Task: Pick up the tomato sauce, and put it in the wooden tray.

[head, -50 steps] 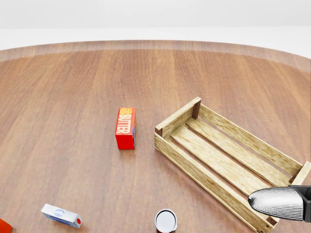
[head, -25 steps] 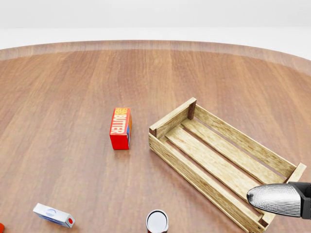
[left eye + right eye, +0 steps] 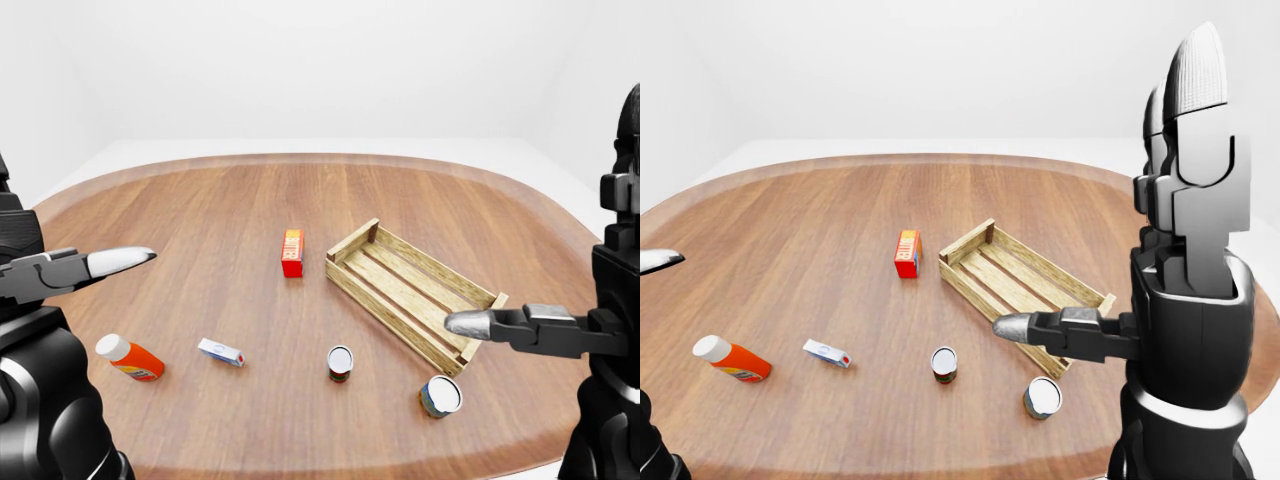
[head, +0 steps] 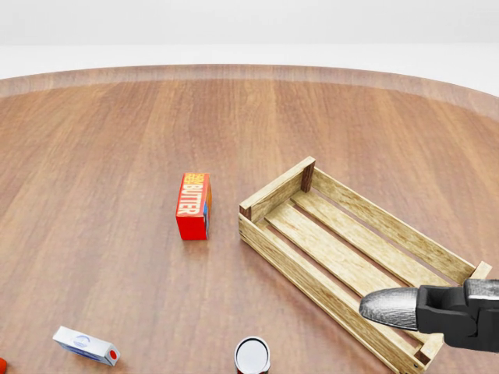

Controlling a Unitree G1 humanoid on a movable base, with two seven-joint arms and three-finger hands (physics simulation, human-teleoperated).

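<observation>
The tomato sauce can (image 3: pixel 340 363), red-labelled with a pale lid, stands upright on the wooden table, low and centre in the left-eye view. In the head view only its top (image 4: pixel 253 356) shows at the bottom edge. The empty wooden tray (image 3: pixel 395 318) lies slantwise up and to the right of the can. My right hand (image 3: pixel 468 323) hovers open over the tray's near right corner, to the right of the can and apart from it. My left hand (image 3: pixel 128 259) is open far to the left, holding nothing.
A red butter box (image 3: pixel 292 252) stands left of the tray. A second can (image 3: pixel 440 396) sits by the tray's lower right corner. A small white and blue box (image 3: pixel 220 351) and an orange bottle (image 3: pixel 130 358) lie at lower left.
The head view first shifted, with everything sliding left and slightly up, so the camera moved. Since then my right hand's fingertip has reached further left over the tray's corner.
</observation>
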